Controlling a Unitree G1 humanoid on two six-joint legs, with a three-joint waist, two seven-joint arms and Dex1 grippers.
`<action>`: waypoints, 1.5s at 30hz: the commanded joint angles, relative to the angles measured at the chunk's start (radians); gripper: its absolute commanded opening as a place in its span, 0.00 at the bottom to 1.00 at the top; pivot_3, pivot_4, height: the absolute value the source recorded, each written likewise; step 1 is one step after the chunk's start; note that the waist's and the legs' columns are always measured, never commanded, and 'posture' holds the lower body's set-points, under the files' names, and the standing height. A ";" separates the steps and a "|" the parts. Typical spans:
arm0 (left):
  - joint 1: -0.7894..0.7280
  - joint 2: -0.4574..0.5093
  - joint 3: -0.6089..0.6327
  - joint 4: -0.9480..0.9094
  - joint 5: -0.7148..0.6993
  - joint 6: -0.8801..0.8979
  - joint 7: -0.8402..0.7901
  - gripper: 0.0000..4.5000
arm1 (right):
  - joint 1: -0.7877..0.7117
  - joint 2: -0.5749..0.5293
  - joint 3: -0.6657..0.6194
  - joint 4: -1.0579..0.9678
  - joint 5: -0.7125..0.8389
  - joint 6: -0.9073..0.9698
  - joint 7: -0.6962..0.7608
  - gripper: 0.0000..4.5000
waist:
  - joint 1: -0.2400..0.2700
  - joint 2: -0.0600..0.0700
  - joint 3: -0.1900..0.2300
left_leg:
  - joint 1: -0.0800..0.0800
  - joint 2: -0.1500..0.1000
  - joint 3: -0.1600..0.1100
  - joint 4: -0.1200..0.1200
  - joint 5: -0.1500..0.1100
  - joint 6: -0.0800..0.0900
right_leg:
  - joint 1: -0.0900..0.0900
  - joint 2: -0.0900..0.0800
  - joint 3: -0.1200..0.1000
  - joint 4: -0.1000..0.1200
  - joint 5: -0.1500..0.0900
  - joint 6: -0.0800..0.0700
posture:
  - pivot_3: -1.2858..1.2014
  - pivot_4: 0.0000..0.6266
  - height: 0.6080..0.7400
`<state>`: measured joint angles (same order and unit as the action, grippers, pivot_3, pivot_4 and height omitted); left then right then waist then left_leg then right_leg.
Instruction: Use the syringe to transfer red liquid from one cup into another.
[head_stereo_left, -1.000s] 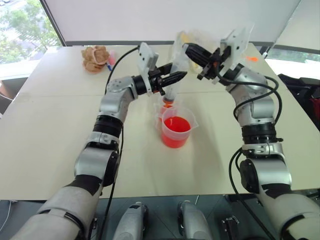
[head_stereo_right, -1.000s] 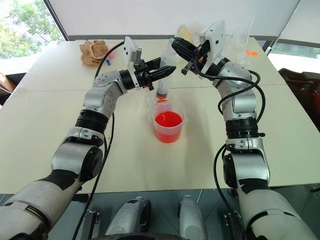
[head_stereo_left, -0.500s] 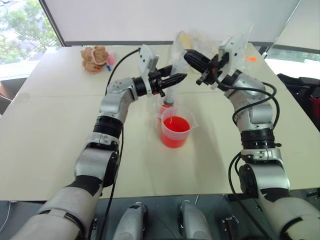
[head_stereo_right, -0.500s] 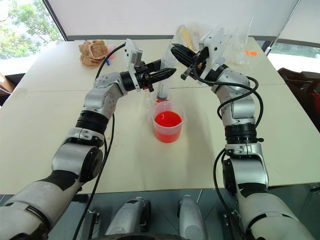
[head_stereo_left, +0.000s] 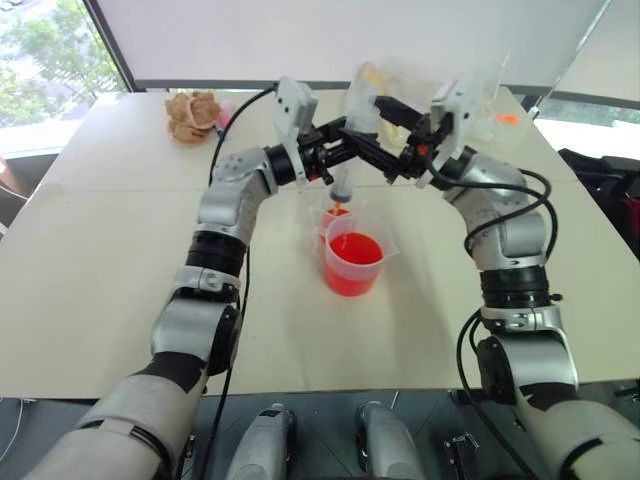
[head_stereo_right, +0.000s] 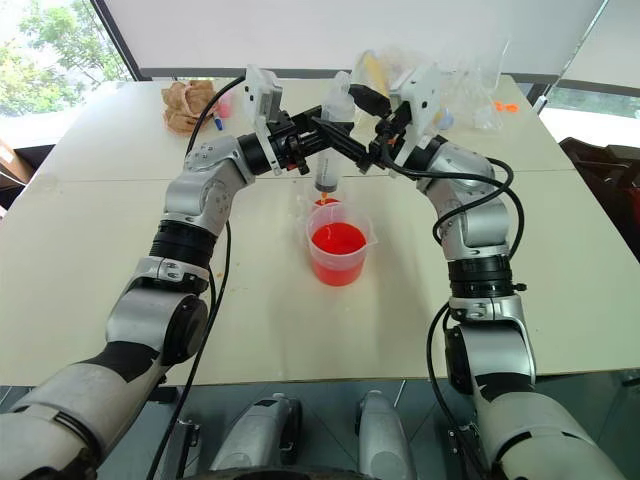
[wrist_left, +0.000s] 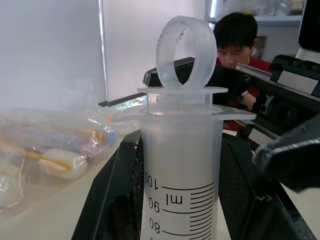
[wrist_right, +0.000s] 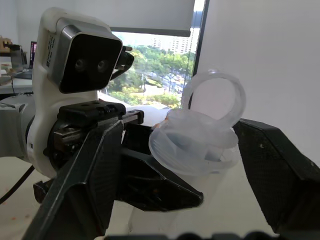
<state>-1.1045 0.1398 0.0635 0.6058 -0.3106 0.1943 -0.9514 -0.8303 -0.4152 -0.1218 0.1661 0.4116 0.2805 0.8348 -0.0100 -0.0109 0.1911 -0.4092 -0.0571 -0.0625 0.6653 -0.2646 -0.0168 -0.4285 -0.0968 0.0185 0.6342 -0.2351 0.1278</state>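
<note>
Left eye view: my left gripper (head_stereo_left: 338, 152) clamps the syringe (head_stereo_left: 343, 182) upright, tip over the smaller cup (head_stereo_left: 331, 215); my right gripper (head_stereo_left: 377, 130) spreads around its plunger ring, the plunger already pushed in.

Left arm: raised, bent inward; left gripper (head_stereo_right: 318, 142) clamped, pointing right. Right arm: raised, bent inward; right gripper (head_stereo_right: 352, 125) spread wide, pointing left. Grippers cross.

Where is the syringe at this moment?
In the left eye view, the syringe stands upright at table centre, held by the left tool, with its orange tip just above the smaller cup behind the measuring cup.
</note>
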 joint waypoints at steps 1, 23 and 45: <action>-0.044 0.006 0.020 -0.086 -0.036 0.019 0.035 0.32 | 0.047 -0.079 -0.131 -0.057 0.104 0.112 -0.029 0.82 | 0.001 0.000 0.000 | 0.000 0.000 0.000 0.000 -0.001 0.001 | 0.000 0.000 0.000 0.000 0.000 0.000 | 0.52 0.24 0.98; -0.281 0.323 0.123 0.098 0.009 1.347 0.570 0.32 | 0.258 -0.413 -0.014 -0.638 0.461 0.530 0.197 0.82 | -0.007 -0.002 0.001 | 0.001 0.001 0.000 0.001 -0.002 0.004 | 0.001 0.001 0.001 0.003 -0.001 0.002 | 0.52 0.24 0.98; 0.063 0.111 0.345 -0.202 -0.135 1.420 0.969 0.84 | 0.336 -0.357 0.110 -0.660 0.364 0.464 0.156 0.84 | 0.000 -0.003 0.001 | 0.001 0.001 -0.001 0.001 0.000 -0.001 | -0.001 -0.002 0.001 0.005 0.000 0.001 | 0.52 0.24 0.98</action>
<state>-1.0601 0.2460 0.4099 0.4334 -0.4330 1.6060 -0.0110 -0.4916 -0.7722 0.0021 -0.4766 0.7720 0.7605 0.9931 -0.0096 -0.0142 0.1916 -0.4078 -0.0560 -0.0638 0.6668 -0.2644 -0.0181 -0.4292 -0.0984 0.0198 0.6397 -0.2355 0.1288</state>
